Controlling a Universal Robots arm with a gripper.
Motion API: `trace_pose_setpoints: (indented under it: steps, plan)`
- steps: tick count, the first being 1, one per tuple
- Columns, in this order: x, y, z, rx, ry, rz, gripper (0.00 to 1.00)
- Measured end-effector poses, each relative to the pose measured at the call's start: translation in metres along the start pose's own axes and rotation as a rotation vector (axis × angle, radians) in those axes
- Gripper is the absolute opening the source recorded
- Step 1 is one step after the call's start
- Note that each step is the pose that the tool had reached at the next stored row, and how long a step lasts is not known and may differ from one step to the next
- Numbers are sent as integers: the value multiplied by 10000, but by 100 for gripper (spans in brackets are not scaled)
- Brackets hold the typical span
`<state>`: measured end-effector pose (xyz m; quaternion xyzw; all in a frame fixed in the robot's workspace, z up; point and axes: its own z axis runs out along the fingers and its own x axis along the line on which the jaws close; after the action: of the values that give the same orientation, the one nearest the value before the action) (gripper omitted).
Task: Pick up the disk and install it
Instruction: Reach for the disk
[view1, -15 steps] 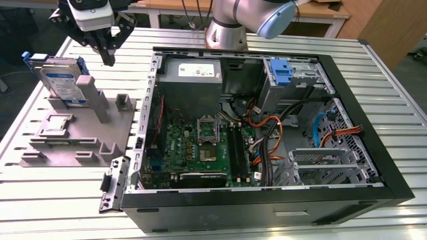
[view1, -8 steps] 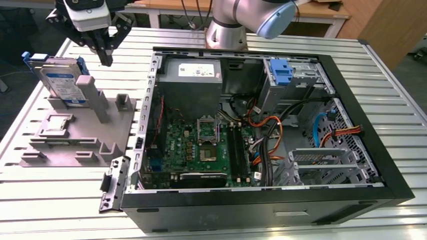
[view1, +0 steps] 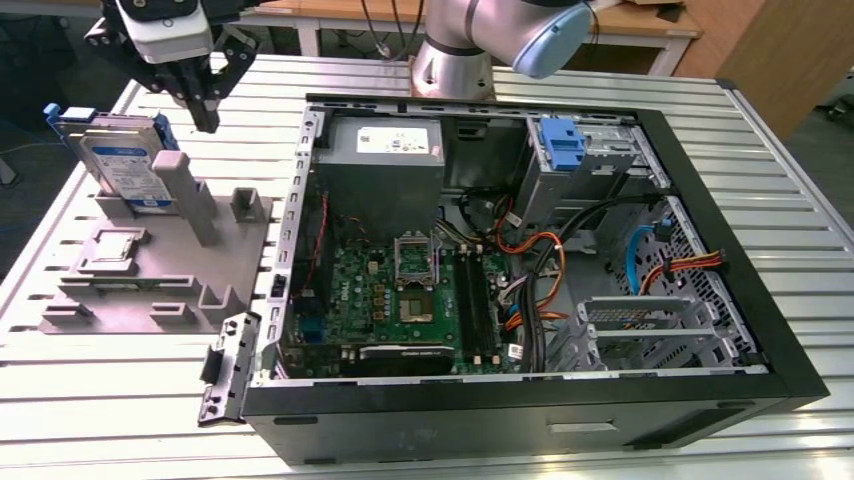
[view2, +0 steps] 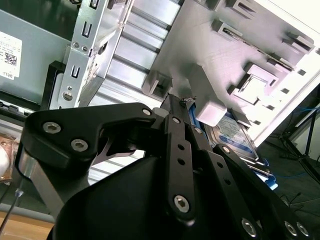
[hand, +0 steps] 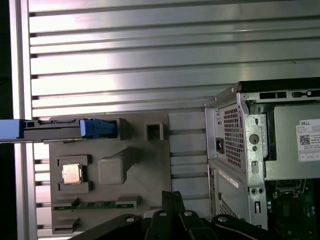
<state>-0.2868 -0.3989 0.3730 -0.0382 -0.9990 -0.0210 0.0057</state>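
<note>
Nearest the exterior camera, I see the open computer case (view1: 534, 415) lying on the slatted metal table (view1: 107, 420), its motherboard (view1: 400, 300) facing up. Beside the case, on the exterior view's left, sits the grey fixture (view1: 160, 290), with a small chip (view1: 112, 250) seated in one pocket. Farther back on that fixture the disk (view1: 118, 160) stands on edge in its slot, with its blue bracket around it and its label towards the camera. My gripper (view1: 204, 120) hangs near the disk's upper edge, towards the exterior view's right and apart from it. Its fingers are pressed together with nothing between them, as both wrist views show. Beyond, inside the case, lie the grey power supply (view1: 387, 148) and another blue carrier (view1: 563, 148).
</note>
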Motion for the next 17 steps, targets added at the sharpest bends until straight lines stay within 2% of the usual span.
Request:
trace_pose_setpoints:
  steps: [17]
  plan:
    - [141,-11,14,0,3,1,10]
